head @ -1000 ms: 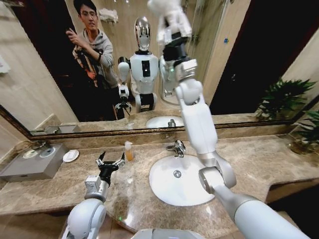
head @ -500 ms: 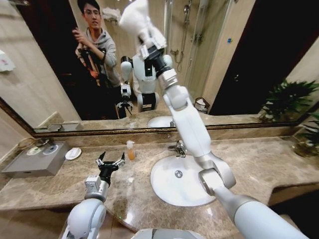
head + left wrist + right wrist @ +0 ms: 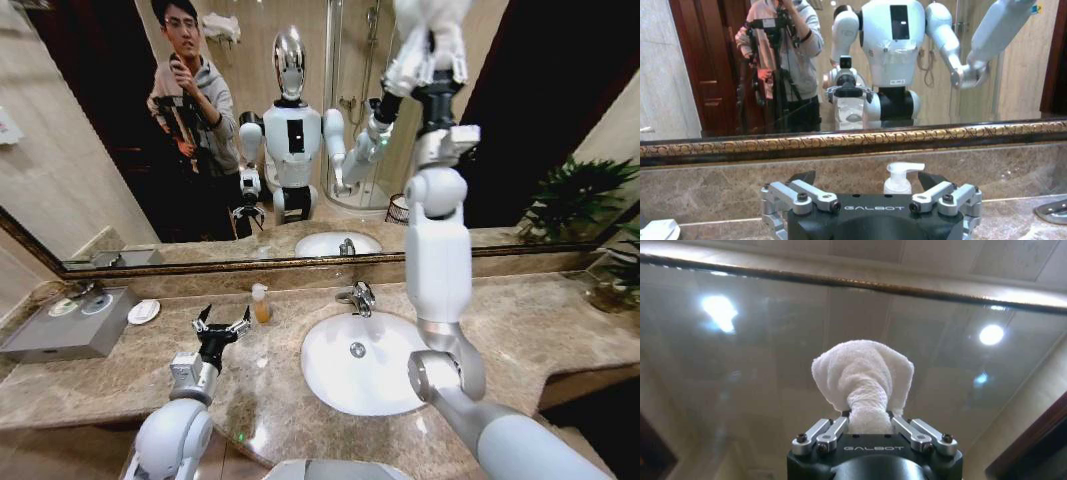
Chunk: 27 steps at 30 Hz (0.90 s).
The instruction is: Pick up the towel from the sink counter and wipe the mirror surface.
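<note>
Overhead, from the head view, our right gripper [image 3: 430, 25] holds the towel [image 3: 425, 12] high against the mirror [image 3: 500, 130]; whether it truly touches the glass is hard to tell. Our left gripper [image 3: 870, 192] hovers over the counter [image 3: 707, 200], fingers spread. From the right wrist, fingers pinch the white, bunched terry towel [image 3: 863, 375]. We'd press evenly, sweeping in overlapping passes.

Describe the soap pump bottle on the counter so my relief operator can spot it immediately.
Start at the white basin in the sink counter, then go to the robot's left along the mirror frame. The soap pump bottle stands upright by the backsplash: small, amber-filled, white pump, unlike the flat white dish farther left.
</note>
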Available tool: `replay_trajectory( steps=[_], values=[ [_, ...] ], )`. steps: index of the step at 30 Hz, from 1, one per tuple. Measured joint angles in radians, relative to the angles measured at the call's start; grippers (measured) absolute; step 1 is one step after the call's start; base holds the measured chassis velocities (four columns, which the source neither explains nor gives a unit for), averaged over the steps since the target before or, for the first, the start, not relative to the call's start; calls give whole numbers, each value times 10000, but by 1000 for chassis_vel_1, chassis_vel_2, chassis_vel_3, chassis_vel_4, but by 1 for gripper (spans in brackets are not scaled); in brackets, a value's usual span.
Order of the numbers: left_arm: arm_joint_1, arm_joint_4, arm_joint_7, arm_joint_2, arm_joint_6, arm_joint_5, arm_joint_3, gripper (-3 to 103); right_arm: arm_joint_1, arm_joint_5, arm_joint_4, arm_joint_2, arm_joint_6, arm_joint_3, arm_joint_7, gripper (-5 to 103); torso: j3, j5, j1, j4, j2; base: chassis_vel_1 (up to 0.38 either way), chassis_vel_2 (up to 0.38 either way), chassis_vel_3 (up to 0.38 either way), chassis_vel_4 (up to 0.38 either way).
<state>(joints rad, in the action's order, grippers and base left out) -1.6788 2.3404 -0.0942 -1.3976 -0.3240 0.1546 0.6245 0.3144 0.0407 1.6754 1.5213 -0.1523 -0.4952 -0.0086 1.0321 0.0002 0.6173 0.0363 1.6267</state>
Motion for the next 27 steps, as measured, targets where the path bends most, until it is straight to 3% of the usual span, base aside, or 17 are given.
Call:
replay_trajectory(
  steps=[8, 14, 17, 27],
  values=[
    [1, 0, -1, -1, 0, 0, 1, 100, 2873, 791, 2637, -479, 238, 585, -198, 19, -2, -3, -4, 0, 3, 0, 0, 0, 0],
    [0, 0, -2, -2, 0, 0, 2, 100, 4521, 1069, 3194, -770, 131, 474, -331, 19, -2, -1, -4, 0, 4, 0, 0, 0, 0],
    [0, 0, 1, 0, 0, 0, -1, 100, 6585, 1568, 3524, -1209, 98, 382, -350, 19, -1, 2, -2, -6, 3, 0, 0, 0, 0],
    [1, 0, 0, -1, 0, 0, 1, 100, 10081, 1861, 4674, -1773, 212, 430, -325, 19, -2, -2, -4, -2, 4, 0, 0, 0, 0]
  ],
)
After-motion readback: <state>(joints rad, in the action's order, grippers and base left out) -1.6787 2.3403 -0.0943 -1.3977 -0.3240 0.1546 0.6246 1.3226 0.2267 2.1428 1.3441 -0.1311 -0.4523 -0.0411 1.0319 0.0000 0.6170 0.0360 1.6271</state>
